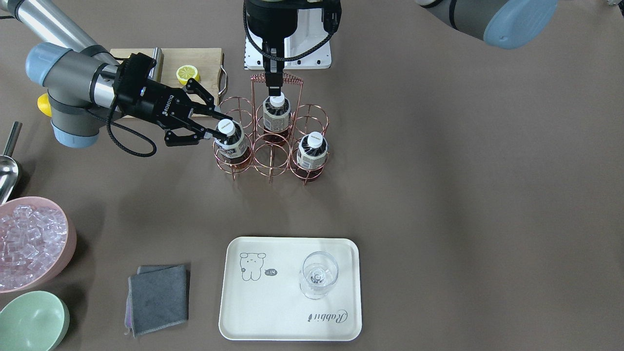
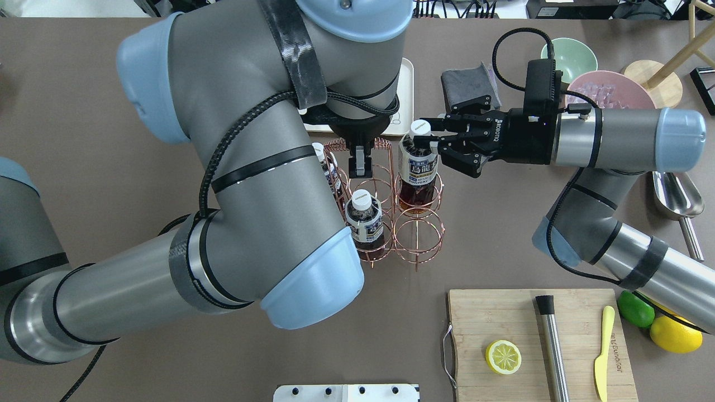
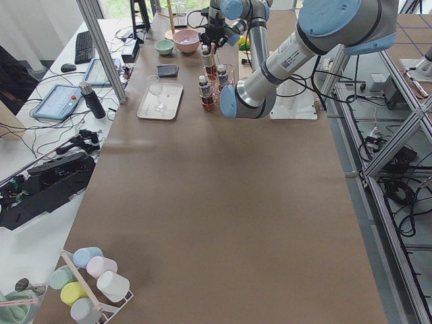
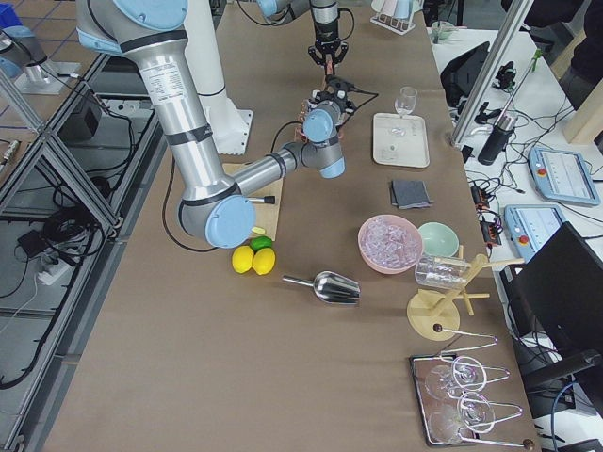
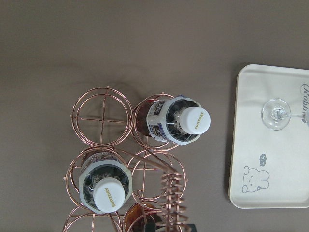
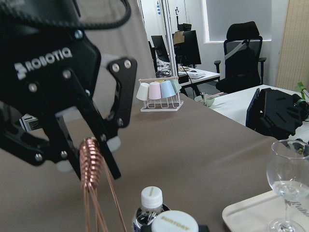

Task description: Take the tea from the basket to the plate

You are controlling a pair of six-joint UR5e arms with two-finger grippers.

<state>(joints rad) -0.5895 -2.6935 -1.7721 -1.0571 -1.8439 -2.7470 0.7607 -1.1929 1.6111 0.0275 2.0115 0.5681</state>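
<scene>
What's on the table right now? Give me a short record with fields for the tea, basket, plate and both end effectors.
tea: one of three bottles, all standing in basket cells
basket: six ring cells, three empty
plate: holds an upright stemmed glass, no tea
left end effector: shut on the basket's coiled handle
right end effector: straddles that tea's top; grip unclear
task status: no tea on the plate yet

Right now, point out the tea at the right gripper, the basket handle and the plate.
tea [image 1: 225, 127], exterior front-facing view, on its white cap.
basket handle [image 5: 170, 198], left wrist-mounted view, on the coiled wire.
plate [image 1: 273, 312], exterior front-facing view, on bare tray floor.
</scene>
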